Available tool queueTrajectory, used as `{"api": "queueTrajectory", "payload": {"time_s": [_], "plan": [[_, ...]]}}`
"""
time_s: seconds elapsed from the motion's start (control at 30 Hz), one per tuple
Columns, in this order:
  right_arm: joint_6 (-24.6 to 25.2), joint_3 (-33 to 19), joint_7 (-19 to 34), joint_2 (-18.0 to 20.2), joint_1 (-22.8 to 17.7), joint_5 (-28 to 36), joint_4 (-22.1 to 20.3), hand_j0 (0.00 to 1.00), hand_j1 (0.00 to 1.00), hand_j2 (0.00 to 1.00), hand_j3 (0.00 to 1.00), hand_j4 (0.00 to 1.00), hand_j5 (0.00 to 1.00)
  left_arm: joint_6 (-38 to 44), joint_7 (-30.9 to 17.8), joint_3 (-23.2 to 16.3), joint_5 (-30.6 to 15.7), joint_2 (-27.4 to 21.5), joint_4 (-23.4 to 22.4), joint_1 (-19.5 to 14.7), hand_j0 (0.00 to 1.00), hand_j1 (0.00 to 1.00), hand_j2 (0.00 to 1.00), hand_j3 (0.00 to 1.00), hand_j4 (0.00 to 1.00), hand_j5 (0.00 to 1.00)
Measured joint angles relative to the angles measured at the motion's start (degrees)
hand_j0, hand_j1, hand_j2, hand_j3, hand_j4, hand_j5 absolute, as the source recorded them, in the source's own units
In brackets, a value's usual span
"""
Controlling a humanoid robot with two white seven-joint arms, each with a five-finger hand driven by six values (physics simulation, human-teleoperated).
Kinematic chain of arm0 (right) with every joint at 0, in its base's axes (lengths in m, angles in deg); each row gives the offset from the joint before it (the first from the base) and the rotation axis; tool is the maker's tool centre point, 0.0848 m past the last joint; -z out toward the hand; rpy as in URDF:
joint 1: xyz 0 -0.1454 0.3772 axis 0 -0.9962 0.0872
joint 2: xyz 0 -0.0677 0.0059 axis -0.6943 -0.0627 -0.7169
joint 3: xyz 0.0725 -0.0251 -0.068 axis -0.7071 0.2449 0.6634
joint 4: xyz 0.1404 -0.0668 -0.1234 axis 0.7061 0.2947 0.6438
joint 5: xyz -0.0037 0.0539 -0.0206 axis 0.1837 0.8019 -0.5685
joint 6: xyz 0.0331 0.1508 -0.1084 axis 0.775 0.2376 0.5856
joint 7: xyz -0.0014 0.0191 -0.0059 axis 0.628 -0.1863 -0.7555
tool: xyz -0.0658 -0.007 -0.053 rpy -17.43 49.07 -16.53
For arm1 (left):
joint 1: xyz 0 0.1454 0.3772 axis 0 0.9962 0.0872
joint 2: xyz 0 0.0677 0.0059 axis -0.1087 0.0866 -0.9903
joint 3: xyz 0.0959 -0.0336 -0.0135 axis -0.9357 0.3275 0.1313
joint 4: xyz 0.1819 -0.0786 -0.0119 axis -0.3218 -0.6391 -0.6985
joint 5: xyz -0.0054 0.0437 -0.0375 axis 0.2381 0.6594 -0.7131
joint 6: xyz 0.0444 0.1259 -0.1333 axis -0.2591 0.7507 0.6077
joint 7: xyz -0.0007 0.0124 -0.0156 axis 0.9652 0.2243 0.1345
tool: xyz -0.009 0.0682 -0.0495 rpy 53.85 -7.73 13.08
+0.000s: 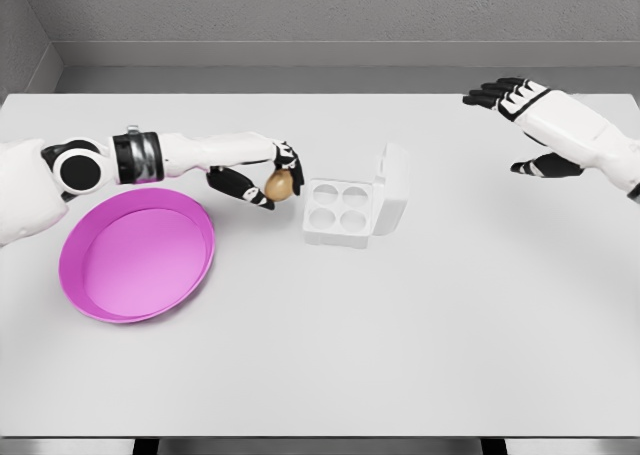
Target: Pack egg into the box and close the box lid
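Observation:
A brown egg (pixel 279 185) is held in my left hand (pixel 270 180), whose fingers are curled around it just left of the white egg box (pixel 338 212). The box sits near the table's middle with several round wells showing, all bare. Its lid (pixel 392 190) stands raised on the right side. My left arm reaches in from the left edge. At the far right my right hand (pixel 520 120) hovers above the table with fingers spread, holding nothing.
A shallow magenta bowl (pixel 137 259) rests on the white table (pixel 400 345) at the left, below my left forearm. A grey wall runs behind the table's far edge.

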Motion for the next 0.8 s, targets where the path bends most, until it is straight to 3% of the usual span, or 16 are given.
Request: {"api": "queueTrajectory", "payload": {"time_s": [0.3,0.8], "plan": [[0.0,2.4,8.1,-3.1,0.1,-0.1,0.4,1.0,1.0,1.0,1.0,1.0,1.0,0.0,0.0,0.0,-0.9,2.9,-1.8,-1.1,0.46,0.46,0.46,0.46,0.46,0.46],[-0.1,2.5,13.0,-3.8,0.3,-0.9,1.3,1.0,1.0,1.0,1.0,1.0,1.0,0.0,-0.7,-0.8,-3.4,7.3,-3.5,-1.1,0.46,0.46,0.46,0.46,0.46,0.46]]}}
